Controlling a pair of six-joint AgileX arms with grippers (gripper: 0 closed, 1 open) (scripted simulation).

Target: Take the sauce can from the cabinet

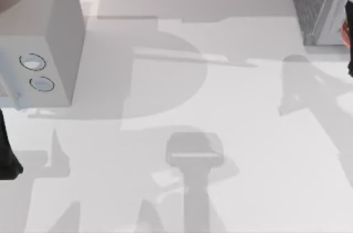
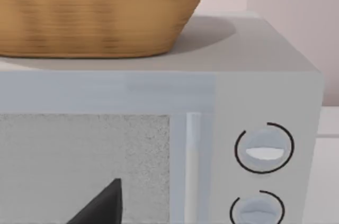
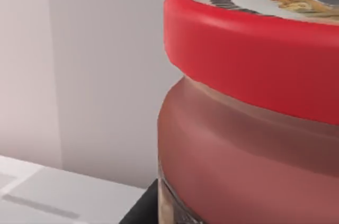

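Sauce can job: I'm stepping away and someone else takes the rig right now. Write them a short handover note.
Right gripper: at the top view's right edge beside the cabinet; the right wrist view is pressed up close to the sauce can, its red rim and labelled top in sight. Whether the can is gripped cannot be told.
Left gripper: parked at the table's left, facing the light grey box with two dials, a wicker basket on top.
Done: right arm has reached the can.
Left: confirm the grip, then bring the can over the table.

Bright, even light; soft grey arm shadows across the table (image 1: 248, 150).
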